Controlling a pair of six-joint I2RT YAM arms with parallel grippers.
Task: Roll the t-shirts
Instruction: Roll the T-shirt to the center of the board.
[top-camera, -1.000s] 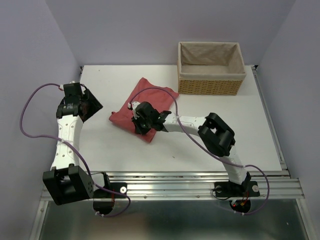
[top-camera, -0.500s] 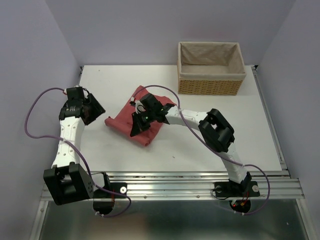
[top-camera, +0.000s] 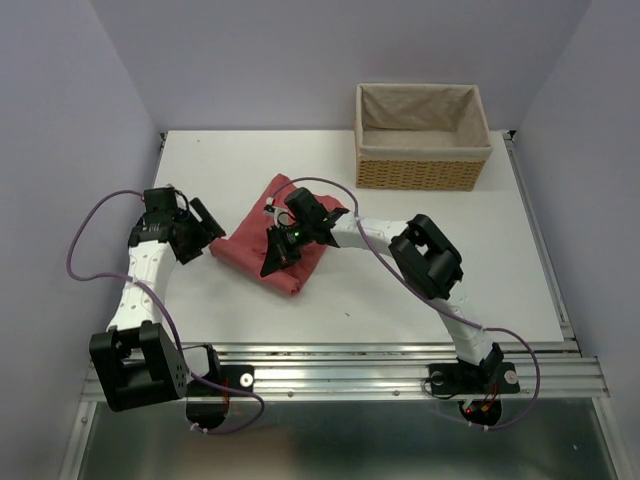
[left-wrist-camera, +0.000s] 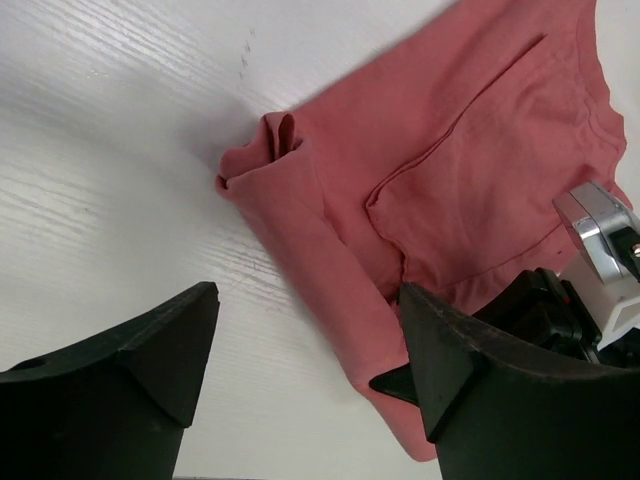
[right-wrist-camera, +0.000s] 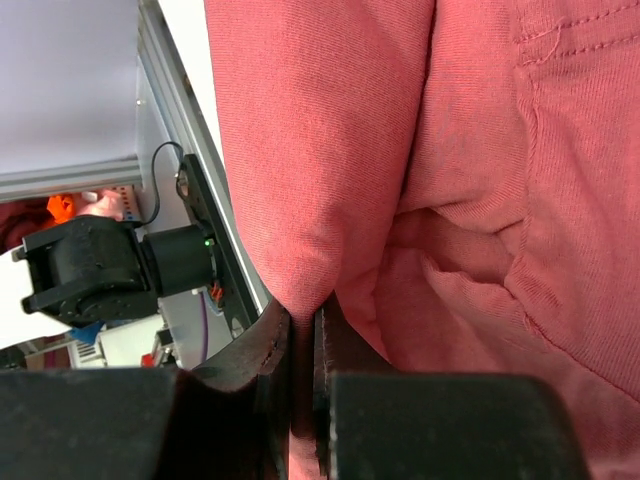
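Note:
One salmon-red t-shirt (top-camera: 245, 240) lies partly folded on the white table (top-camera: 450, 270), left of centre. My right gripper (top-camera: 275, 258) reaches across it and is shut on a raised fold of the cloth. In the right wrist view the t-shirt (right-wrist-camera: 450, 200) is pinched between the closed fingers of the right gripper (right-wrist-camera: 303, 325). My left gripper (top-camera: 208, 235) stands open just left of the shirt. In the left wrist view the t-shirt (left-wrist-camera: 450, 170) has a rolled left corner ahead of the left gripper (left-wrist-camera: 305, 330), and its long edge runs toward the right finger (left-wrist-camera: 450, 370).
A wicker basket (top-camera: 422, 172) with a beige cloth liner stands at the back right of the table. Purple cables loop from both arms. The metal rail (top-camera: 400, 365) runs along the near edge.
My left gripper has swung nearer and rightward to the shirt's left edge and opened wider. The right gripper has lifted the pinched fold slightly.

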